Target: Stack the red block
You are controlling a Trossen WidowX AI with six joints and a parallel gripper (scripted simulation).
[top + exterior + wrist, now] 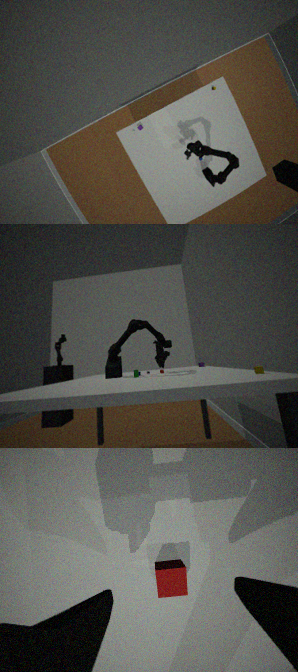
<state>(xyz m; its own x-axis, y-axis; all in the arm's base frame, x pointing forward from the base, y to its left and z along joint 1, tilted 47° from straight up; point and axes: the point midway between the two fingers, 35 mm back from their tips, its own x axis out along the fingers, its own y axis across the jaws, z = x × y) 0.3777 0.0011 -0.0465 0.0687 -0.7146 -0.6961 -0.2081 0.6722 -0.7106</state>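
The red block [171, 582] [162, 371] lies on the white table top [60, 563] [214, 376] [158, 179]. My gripper [172, 589] [161, 363] [189, 153] is open and empty. It points down and hangs a little above the red block, which lies between the two dark fingers in the wrist view. The green tower [136, 373] stands upright to the left of the red block in the exterior view, near the arm's base. In the top view the arm hides the red block and the tower.
A purple block [139, 127] [201, 364] and a yellow block [213, 87] [258, 370] lie near the table's far corners. A small blue thing [200, 158] [148, 372] lies between the tower and the red block. A dark pedestal [58, 376] stands off the table.
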